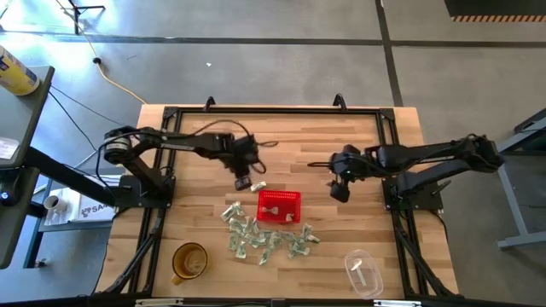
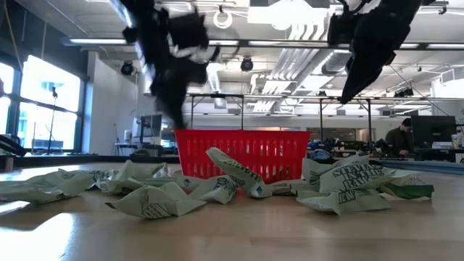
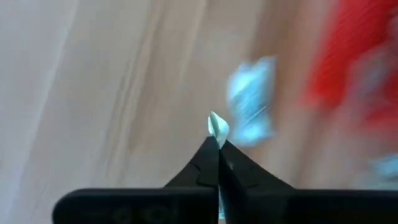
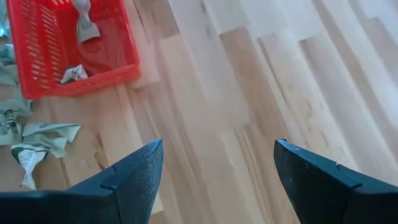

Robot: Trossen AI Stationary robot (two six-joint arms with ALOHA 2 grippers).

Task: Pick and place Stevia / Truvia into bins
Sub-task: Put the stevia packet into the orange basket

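The red basket [image 1: 279, 205] stands mid-table, and the right wrist view shows two packets [image 4: 84, 25] lying inside the basket [image 4: 37, 56]. Several pale green and white packets [image 1: 256, 234] lie strewn on the wood on the basket's near and left sides, filling the foreground of the low view [image 2: 152, 199]. My left gripper [image 1: 243, 182] hovers just left of the basket's far-left corner, shut on a packet. One loose packet [image 1: 258, 186] lies beside it. My right gripper [image 1: 339, 189] is open over bare wood to the basket's right. My left gripper pinches a packet between its two fingers at their free ends. Only a small pale tip of the packet [image 3: 217, 126] shows past the fingertips. The fingers point down at the table, and the rest of the packet is hidden between them.
An amber cup [image 1: 189, 262] stands near the table's near-left corner. A clear cup [image 1: 365, 271] lies near the near-right corner. A black frame rims the table [image 1: 273, 111]. Bare wood lies along the far half and right of the basket [image 4: 249, 124].
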